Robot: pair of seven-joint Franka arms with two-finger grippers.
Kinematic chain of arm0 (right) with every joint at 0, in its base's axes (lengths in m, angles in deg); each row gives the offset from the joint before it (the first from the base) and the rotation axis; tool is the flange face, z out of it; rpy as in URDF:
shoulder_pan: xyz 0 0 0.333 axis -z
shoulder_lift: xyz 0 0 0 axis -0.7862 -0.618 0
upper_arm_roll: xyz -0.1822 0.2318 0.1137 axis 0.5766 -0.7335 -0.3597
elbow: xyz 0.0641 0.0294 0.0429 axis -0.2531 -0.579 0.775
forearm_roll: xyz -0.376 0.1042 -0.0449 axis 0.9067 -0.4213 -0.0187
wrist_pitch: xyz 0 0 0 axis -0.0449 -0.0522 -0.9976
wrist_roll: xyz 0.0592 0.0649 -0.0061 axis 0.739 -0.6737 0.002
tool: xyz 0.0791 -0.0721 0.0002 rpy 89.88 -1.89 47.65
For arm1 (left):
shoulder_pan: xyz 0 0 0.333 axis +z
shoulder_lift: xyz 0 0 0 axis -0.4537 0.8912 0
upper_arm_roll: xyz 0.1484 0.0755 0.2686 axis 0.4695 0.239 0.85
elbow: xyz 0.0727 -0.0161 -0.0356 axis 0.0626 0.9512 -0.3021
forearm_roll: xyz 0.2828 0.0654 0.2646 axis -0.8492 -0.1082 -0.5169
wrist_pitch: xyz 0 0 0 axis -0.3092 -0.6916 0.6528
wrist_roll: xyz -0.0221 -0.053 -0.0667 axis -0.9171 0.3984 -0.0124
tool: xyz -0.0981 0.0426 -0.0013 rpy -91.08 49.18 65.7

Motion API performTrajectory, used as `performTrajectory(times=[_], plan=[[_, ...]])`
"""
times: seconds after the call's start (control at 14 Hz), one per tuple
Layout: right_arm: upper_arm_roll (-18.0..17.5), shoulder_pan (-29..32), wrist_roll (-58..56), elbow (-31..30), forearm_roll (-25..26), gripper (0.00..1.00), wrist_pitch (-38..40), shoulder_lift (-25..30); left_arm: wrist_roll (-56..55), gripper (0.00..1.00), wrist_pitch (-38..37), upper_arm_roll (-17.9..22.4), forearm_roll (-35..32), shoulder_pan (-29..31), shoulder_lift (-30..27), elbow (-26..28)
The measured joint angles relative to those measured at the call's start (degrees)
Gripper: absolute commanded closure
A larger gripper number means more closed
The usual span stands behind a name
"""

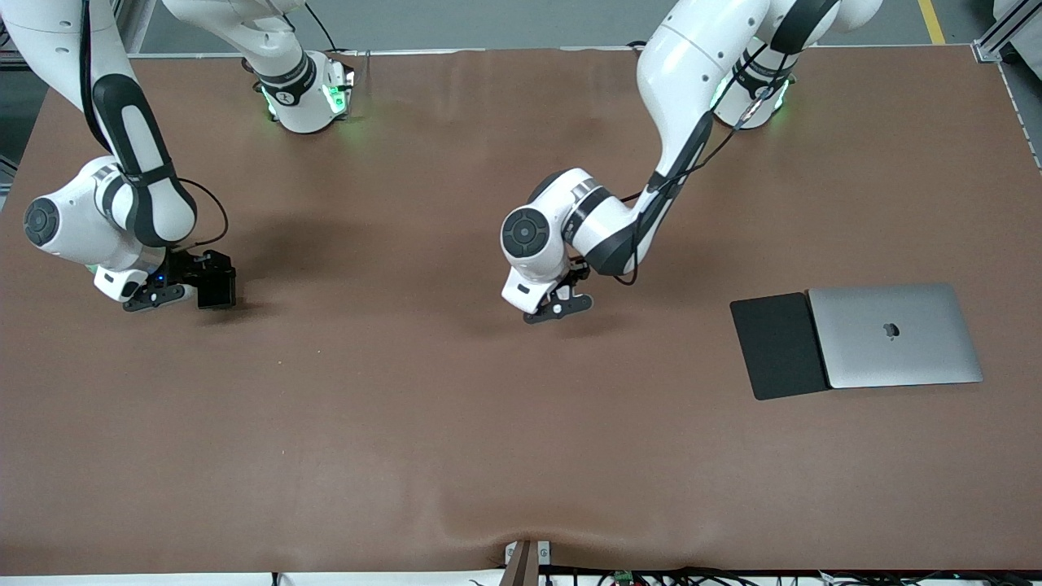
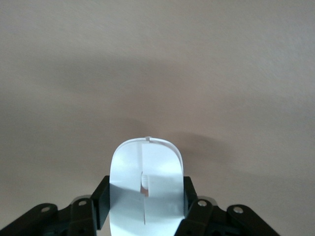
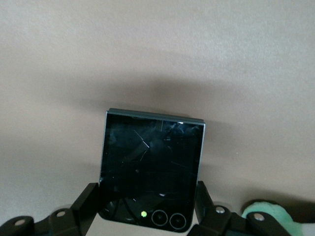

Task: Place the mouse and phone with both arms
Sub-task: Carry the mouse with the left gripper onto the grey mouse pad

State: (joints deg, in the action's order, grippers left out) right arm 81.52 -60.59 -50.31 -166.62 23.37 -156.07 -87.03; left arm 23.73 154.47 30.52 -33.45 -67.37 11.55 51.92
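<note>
My left gripper [image 1: 562, 303] is low over the middle of the brown table. It is shut on the white glossy mouse [image 2: 146, 162], whose sides sit between the two black fingers [image 2: 101, 197] in the left wrist view. The arm's wrist hides the mouse in the front view. My right gripper [image 1: 199, 285] is low over the table toward the right arm's end. It is shut on the small black phone [image 1: 217, 288]. In the right wrist view the phone [image 3: 152, 157] is gripped at the end that bears its two camera rings.
A closed silver laptop [image 1: 895, 335] lies toward the left arm's end of the table, with a black rectangular pad [image 1: 777, 346] flat against its side. The brown table cover [image 1: 488, 439] has a wrinkle at the edge nearest the front camera.
</note>
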Motion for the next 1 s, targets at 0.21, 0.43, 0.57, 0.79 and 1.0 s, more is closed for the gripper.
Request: performTrajectory(times=[0.21,0.43,0.57,0.79,1.0], plan=[[0.24,0.00,-0.02,-0.24,0.00,1.00,-0.05,0.19,5.63,0.99,-0.53,0.22,0.00,4.32,-6.80,5.62],[0.27,-0.01,-0.02,-0.31,0.00,1.00,-0.05,0.29,12.70,0.99,-0.45,0.34,-0.01,10.78,-13.82,12.11],[0.28,-0.02,-0.02,-0.40,0.00,1.00,-0.05,0.29,17.31,0.99,-0.23,0.39,-0.03,15.05,-16.71,14.66],[0.35,-0.01,-0.02,-1.55,0.00,1.00,-1.33,0.30,24.40,0.99,0.23,0.43,-0.04,21.46,-19.67,16.98],[0.40,-0.02,-0.01,-2.73,-0.01,1.00,-2.68,0.29,31.42,0.99,3.57,0.50,-0.04,27.20,-20.72,19.62]])
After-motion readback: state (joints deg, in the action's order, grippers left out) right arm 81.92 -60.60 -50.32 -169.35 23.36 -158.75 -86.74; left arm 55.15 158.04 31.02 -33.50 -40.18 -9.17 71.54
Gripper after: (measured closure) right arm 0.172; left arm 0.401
